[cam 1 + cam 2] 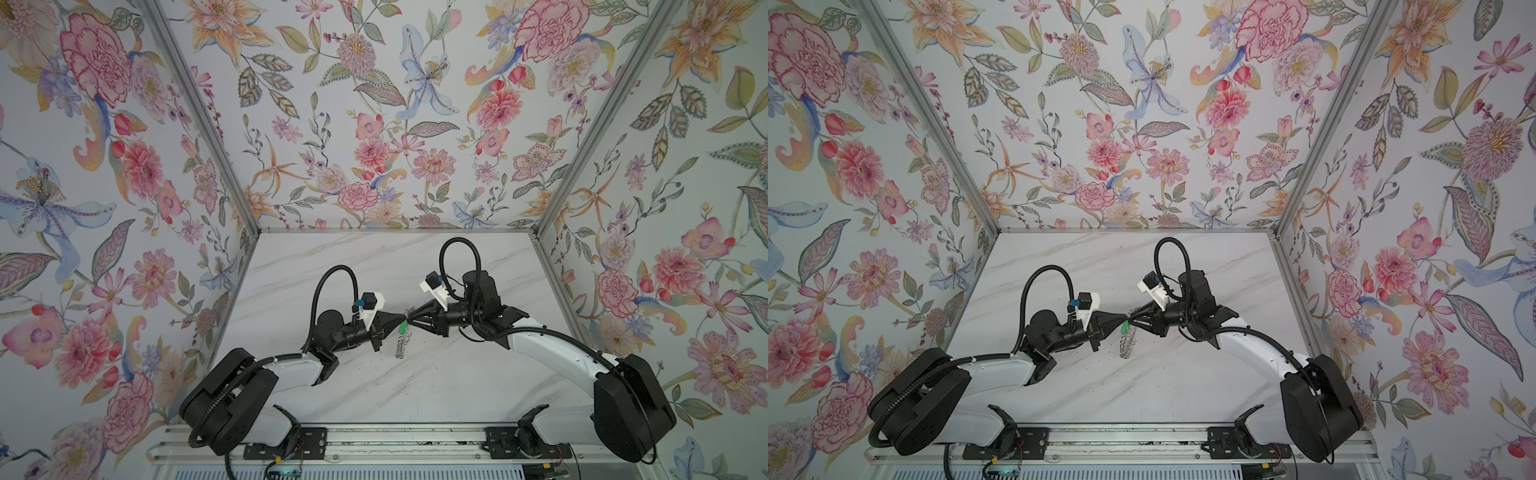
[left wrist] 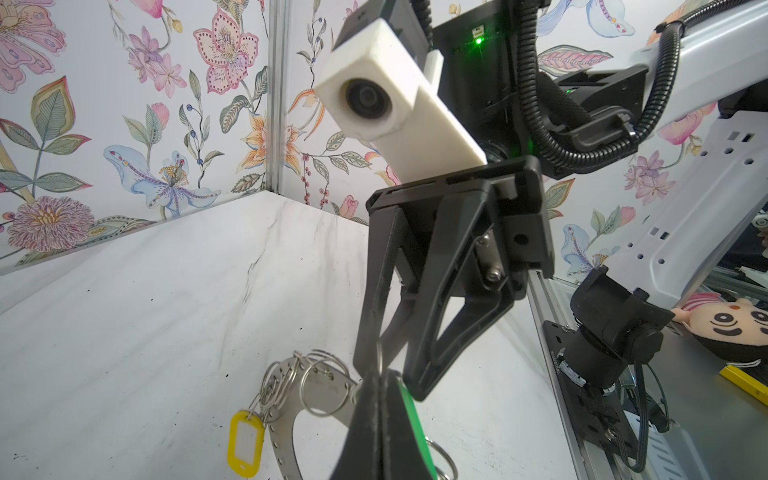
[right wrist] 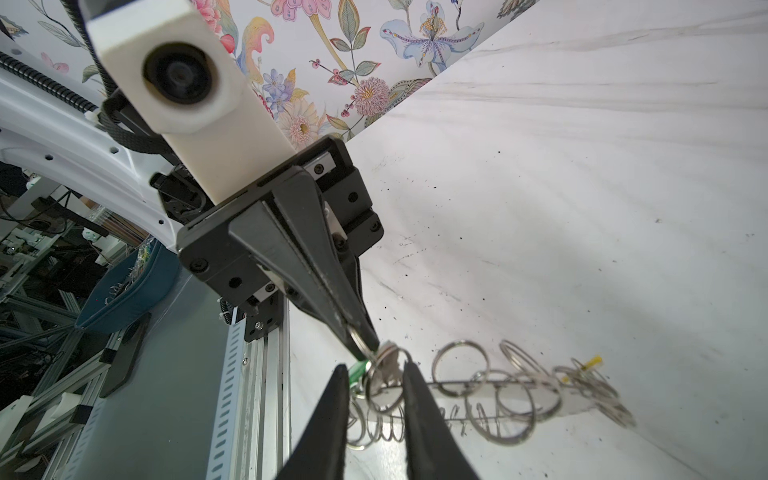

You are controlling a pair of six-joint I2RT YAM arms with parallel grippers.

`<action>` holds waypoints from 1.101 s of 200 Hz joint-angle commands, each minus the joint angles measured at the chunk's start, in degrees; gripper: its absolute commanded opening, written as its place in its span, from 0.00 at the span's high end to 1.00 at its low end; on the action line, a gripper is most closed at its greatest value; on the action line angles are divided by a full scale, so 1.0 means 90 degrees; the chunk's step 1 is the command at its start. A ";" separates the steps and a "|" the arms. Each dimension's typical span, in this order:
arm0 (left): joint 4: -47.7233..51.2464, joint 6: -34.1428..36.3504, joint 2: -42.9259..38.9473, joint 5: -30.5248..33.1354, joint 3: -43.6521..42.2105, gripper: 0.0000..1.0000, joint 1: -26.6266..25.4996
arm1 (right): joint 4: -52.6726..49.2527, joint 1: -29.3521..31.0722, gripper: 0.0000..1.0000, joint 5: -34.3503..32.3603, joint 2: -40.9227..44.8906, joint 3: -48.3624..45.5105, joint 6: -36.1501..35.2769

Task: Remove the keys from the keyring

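**Meeting tip to tip over a marble-look table**

The tabletop is white with faint grey veins. A scatter of small dark specks lies on it, most of them near the middle. Three walls of floral wallpaper (pink peonies, blue lilies, olive leaves) close it in. They join at the back corners behind bare aluminium posts. A slotted metal rail along the near edge carries both arm bases.

In both top views the arms curve inward, and their tips almost touch at the table's centre. The left gripper is closed, its fingers pinching a thin wire loop. The green tag hangs just below that pinch. The right gripper has its fingers a little apart, one on either side of a small silvery key and a ring. Whether they actually press on the key I cannot tell from these angles.

The keyring sits directly under the two tips. In the top views its flat grey plate runs from them toward the near edge, and its rim is crowded with wire rings. The yellow tag dangles from the rim at the end of the plate away from the grippers, well apart from the green one.
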State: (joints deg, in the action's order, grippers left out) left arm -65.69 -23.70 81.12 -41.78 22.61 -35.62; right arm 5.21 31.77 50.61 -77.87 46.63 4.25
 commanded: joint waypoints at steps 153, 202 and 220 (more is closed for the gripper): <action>-0.0586 -0.0298 -0.0225 -0.0153 0.0137 1.00 0.0051 | 0.0322 0.0125 0.87 -0.0536 0.0113 -0.0104 -0.0121; -0.0483 -0.0062 -0.0095 -0.0103 0.0037 1.00 0.0065 | 0.0114 -0.0018 0.92 -0.0513 0.0287 -0.0131 -0.0173; -0.0588 -0.0091 -0.0030 -0.0114 0.0007 1.00 0.0095 | 0.0011 -0.0067 0.93 -0.0487 0.0364 -0.0161 -0.0187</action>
State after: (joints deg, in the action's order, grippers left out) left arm -66.78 -25.47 80.79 -41.41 22.68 -35.35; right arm 5.91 32.25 47.37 -76.49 46.06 3.40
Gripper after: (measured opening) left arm 0.044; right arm 0.074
